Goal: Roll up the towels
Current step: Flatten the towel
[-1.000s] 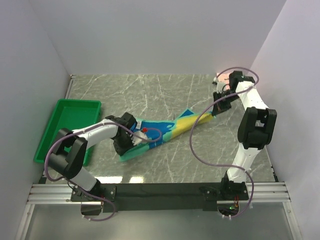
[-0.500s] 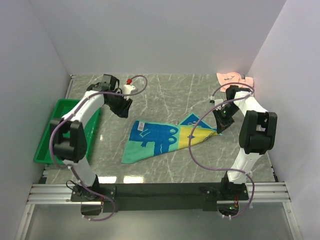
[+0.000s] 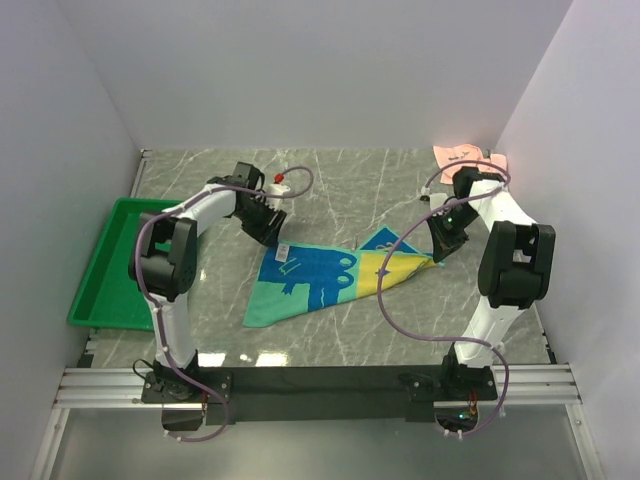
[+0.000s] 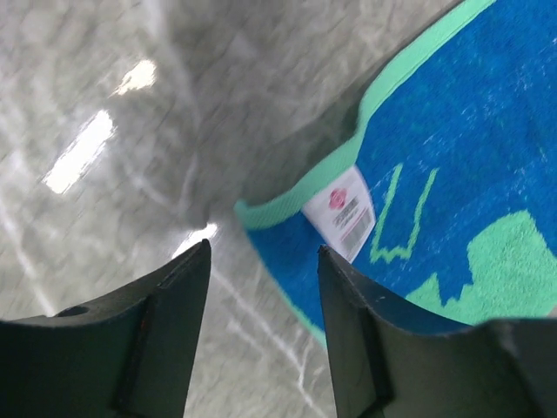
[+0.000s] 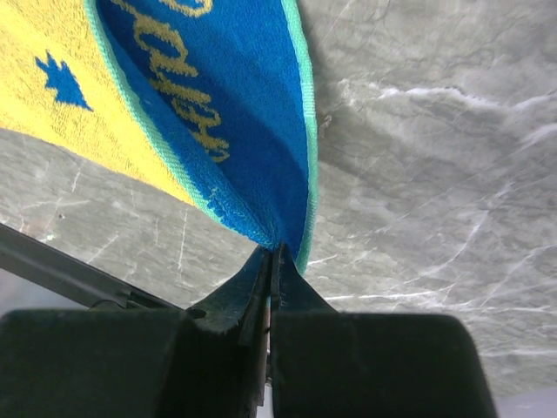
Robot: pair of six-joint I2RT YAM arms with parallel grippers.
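A blue, green and yellow towel point(image 3: 325, 275) lies spread on the marble table. My left gripper point(image 3: 268, 232) hovers open just above its far left corner, where a white label point(image 4: 342, 209) shows on the blue cloth point(image 4: 461, 157). My right gripper point(image 3: 438, 250) is shut on the towel's right corner, with blue and yellow cloth point(image 5: 218, 113) hanging from its tips point(image 5: 271, 252). A pink towel point(image 3: 462, 156) lies at the far right corner, behind my right arm.
A green tray point(image 3: 130, 262) stands at the left edge of the table. White walls close in the left, back and right sides. The arms' cables loop over the table near both grippers.
My left gripper let go of the towel's near left end, swung to the far left, and now sits at the towel's far left corner. The towel went from bunched to spread out.
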